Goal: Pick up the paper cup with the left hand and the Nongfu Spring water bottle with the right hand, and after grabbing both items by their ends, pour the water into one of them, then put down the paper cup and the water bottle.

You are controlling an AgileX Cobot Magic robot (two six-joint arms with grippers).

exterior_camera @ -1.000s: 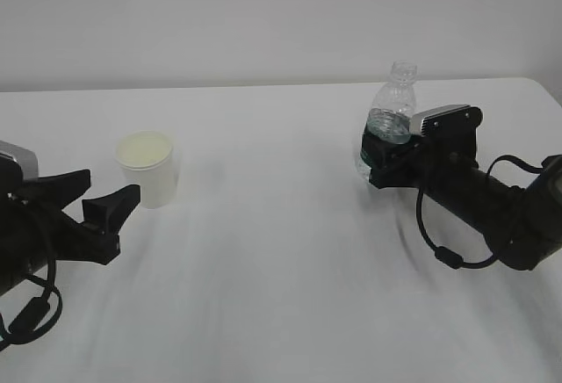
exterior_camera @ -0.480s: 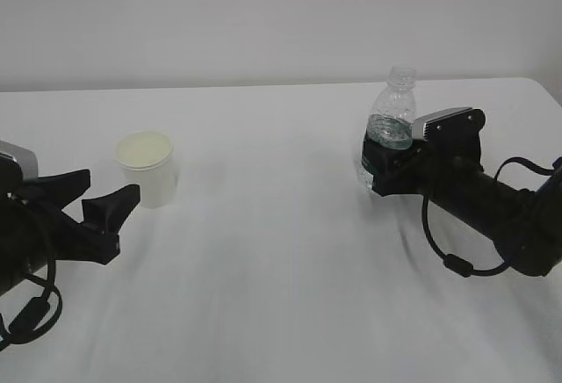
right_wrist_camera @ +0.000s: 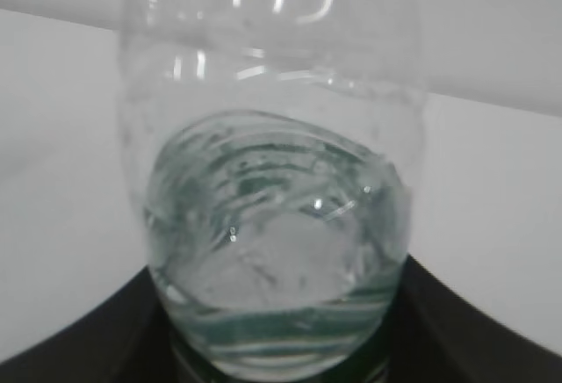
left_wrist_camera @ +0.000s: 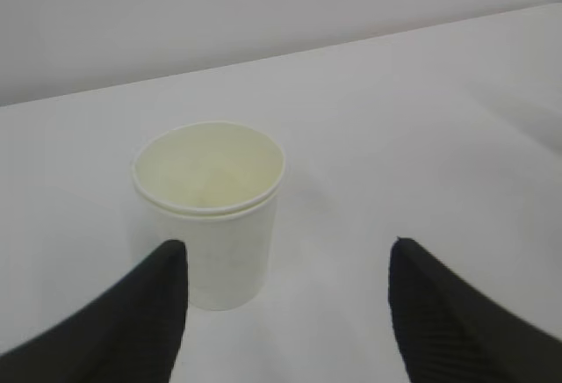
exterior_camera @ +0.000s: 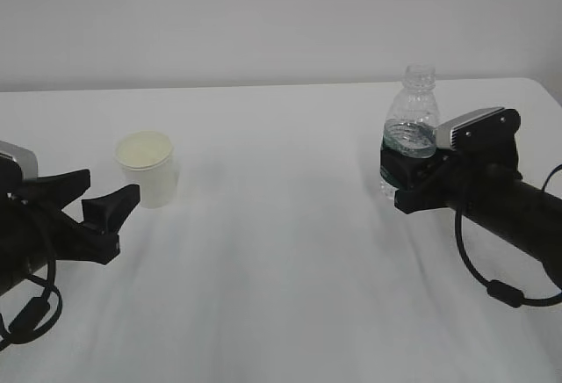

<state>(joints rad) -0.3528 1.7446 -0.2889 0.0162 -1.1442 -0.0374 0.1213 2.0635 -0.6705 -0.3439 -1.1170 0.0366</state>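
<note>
The white paper cup (exterior_camera: 147,169) stands upright on the table at the left. In the left wrist view the paper cup (left_wrist_camera: 211,216) sits just beyond my left finger, its cream inside bare. My left gripper (exterior_camera: 110,185) is open and apart from the cup; in its own view the left gripper (left_wrist_camera: 287,251) holds nothing. The Nongfu Spring water bottle (exterior_camera: 411,128) stands upright at the right, capless, with my right gripper (exterior_camera: 397,177) shut around its green-banded lower part. Close up, the bottle (right_wrist_camera: 272,181) fills the view with water (right_wrist_camera: 263,269) low inside, between the black fingers of my right gripper (right_wrist_camera: 277,352).
The white table (exterior_camera: 281,269) runs wide between the two arms and ends at a pale wall behind. The right arm's black cable (exterior_camera: 492,286) loops above the table near the right edge.
My right gripper has carried the bottle to the right and slightly nearer, still upright. The left gripper and the cup have not moved.
</note>
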